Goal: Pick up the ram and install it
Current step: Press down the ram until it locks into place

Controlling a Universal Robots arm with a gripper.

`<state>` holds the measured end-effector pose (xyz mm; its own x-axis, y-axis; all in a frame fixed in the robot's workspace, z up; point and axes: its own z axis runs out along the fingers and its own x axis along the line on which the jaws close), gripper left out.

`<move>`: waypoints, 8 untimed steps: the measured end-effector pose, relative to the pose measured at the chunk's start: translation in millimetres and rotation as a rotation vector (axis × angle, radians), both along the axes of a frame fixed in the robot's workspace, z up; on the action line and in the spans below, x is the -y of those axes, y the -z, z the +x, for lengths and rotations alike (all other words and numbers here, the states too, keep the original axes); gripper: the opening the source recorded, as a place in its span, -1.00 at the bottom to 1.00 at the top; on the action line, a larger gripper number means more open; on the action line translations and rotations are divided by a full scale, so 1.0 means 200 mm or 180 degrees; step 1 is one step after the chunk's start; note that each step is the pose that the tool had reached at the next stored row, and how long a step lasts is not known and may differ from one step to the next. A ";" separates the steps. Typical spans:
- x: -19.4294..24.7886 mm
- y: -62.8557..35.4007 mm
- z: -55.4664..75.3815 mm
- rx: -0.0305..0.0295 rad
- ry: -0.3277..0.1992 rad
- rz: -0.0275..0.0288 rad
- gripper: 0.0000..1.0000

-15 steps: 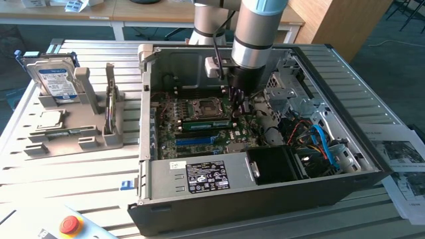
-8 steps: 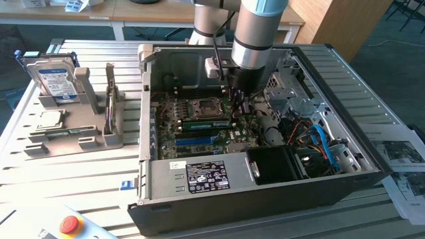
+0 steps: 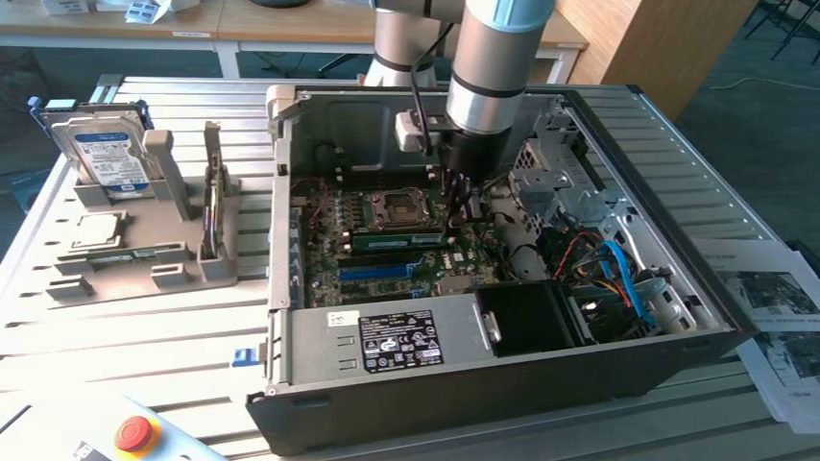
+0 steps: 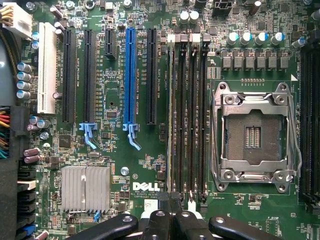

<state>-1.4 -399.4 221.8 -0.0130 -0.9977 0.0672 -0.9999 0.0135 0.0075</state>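
Observation:
The ram (image 3: 397,230) is a thin green stick standing on edge in a motherboard (image 3: 384,271) slot inside the open computer case, beside the processor socket (image 3: 391,205). In the wrist view the ram (image 4: 172,125) shows edge-on as a pale line in the outermost of the black memory slots, on the side away from the socket (image 4: 252,135). My gripper (image 3: 462,202) hangs over one end of the stick, inside the case. Its fingers look shut, with the gripper (image 4: 172,200) tips together at the ram's end. Whether they touch it I cannot tell.
The case walls (image 3: 276,192) and power supply (image 3: 384,341) hem in the board, and cables and a drive cage (image 3: 602,240) crowd the exterior view's right. A grey fixture (image 3: 141,264) at the left holds a hard drive (image 3: 109,158) and a processor chip (image 3: 96,230). A red button (image 3: 134,434) sits in front.

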 end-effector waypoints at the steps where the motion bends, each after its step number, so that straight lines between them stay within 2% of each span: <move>1: 0.000 0.001 0.00 0.0000 0.0000 -0.0001 -0.80; 8: -0.001 -0.003 0.00 -0.0001 0.0000 0.0003 -0.80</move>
<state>-1.4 -399.3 222.4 -0.0131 -0.9977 0.0662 -0.9999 0.0137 0.0078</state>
